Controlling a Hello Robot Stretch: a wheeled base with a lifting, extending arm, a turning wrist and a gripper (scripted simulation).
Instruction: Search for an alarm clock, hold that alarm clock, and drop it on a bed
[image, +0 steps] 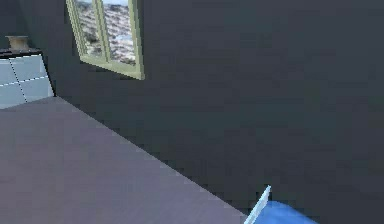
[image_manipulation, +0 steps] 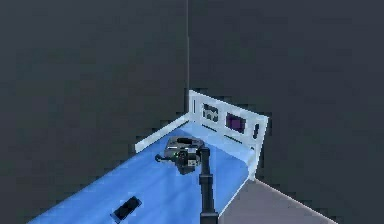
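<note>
A bed with a blue cover (image_manipulation: 150, 185) and a white headboard (image_manipulation: 232, 125) stands in a dark corner in the arm side view. The dark arm (image_manipulation: 206, 190) rises over the bed. At its far end is the gripper (image_manipulation: 178, 156), just above the blue cover near the headboard. A small greyish round blob (image_manipulation: 183, 160) sits at the fingers, with the bed right behind it. I cannot tell whether the gripper holds anything. A corner of the blue bed (image: 285, 212) also shows at the forward view's bottom right.
A flat dark thing (image_manipulation: 127, 208) lies on the bed near the arm side view's bottom. In the forward view a window (image: 105, 35) is set in the dark wall. A white dresser (image: 22, 82) with a bowl-like thing (image: 18, 43) stands at far left. Bare floor (image: 90, 170) lies between.
</note>
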